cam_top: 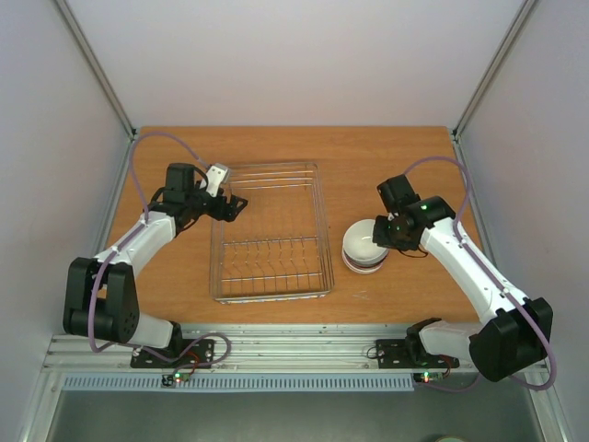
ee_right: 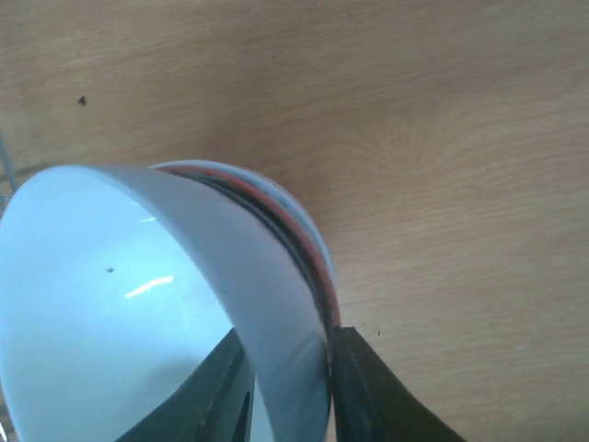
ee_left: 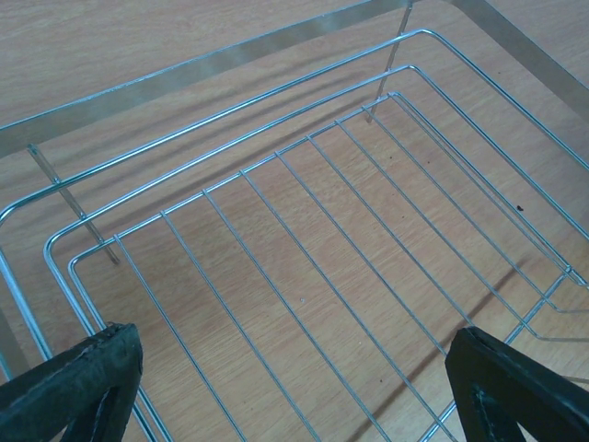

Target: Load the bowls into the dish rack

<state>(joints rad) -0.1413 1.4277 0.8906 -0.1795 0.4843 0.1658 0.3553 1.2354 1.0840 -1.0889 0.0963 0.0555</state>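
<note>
Here, right hand point(ee_right: 290, 391) astride white bowl point(ee_right: 101, 304).

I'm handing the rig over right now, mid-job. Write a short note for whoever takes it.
Left gripper: open, empty, over the far left corner of the dish rack.
Right gripper: fingers closing on the rim of the top white bowl, one inside, one outside.
Bowls: one stack on the table, right of the rack.
Done: nothing loaded yet.
Left: move every bowl into the rack.
</note>
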